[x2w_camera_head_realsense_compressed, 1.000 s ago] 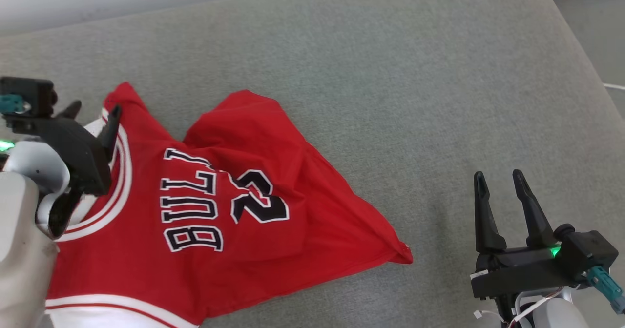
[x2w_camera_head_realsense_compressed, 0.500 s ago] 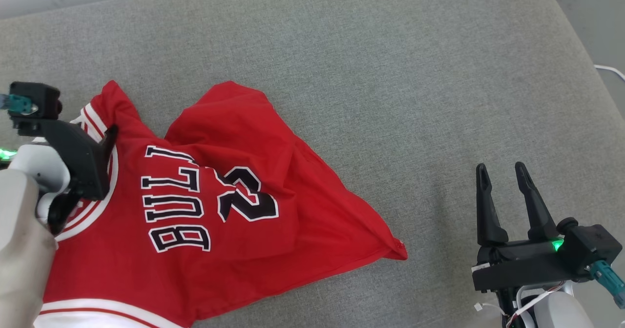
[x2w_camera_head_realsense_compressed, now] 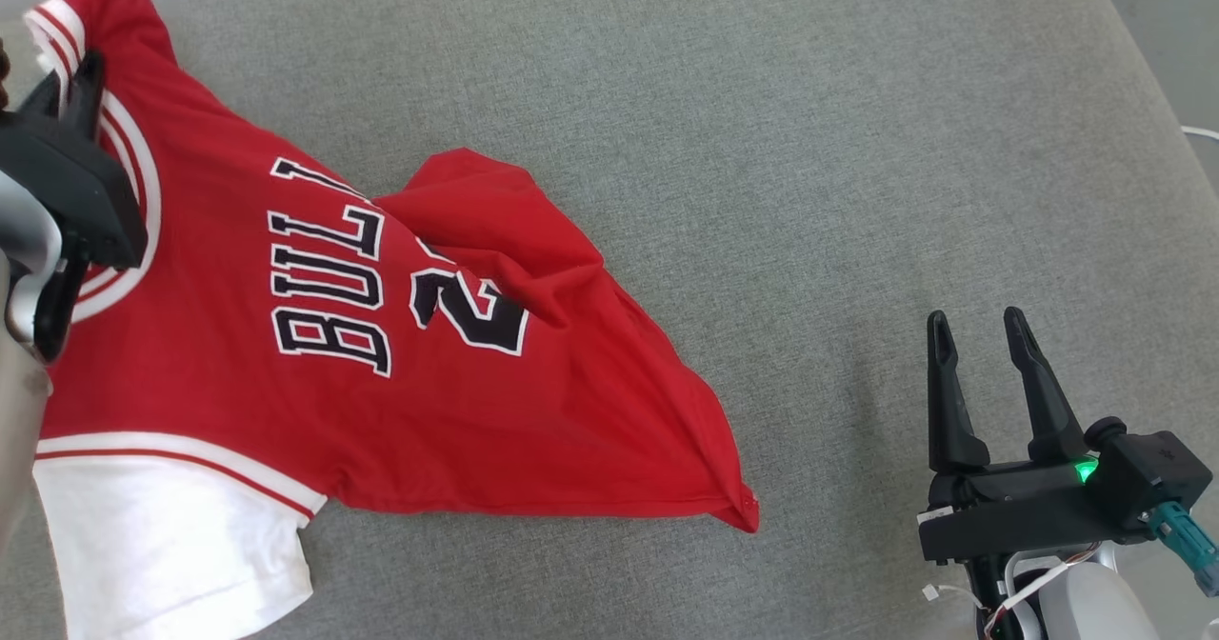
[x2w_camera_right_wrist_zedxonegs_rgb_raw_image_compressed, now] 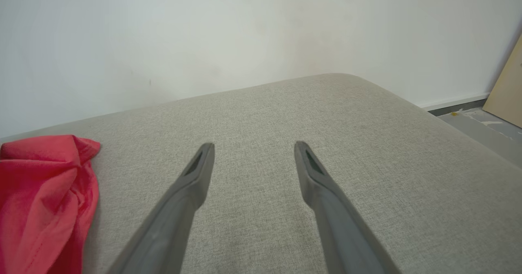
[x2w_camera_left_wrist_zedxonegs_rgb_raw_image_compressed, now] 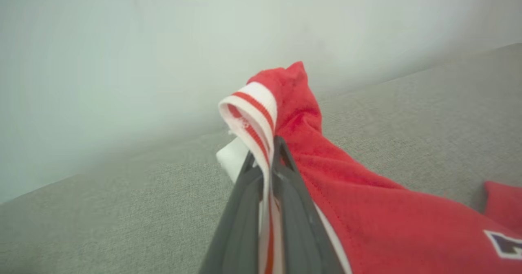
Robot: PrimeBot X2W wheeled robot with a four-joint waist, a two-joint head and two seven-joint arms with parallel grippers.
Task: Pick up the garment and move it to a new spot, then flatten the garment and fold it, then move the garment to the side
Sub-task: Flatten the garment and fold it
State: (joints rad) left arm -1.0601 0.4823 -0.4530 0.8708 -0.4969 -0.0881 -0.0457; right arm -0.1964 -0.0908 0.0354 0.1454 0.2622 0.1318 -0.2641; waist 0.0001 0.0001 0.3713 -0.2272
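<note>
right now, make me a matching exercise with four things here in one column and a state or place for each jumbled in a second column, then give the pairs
Things:
1. left gripper
2. right gripper
3. red jersey
4. grey cushion

States or places:
a. open, holding nothing
b. lies under everything else
c. shut on the jersey's striped trim
d. rumpled, with black lettering on it

Pairs: 1-c, 2-a, 3-d, 4-b
</note>
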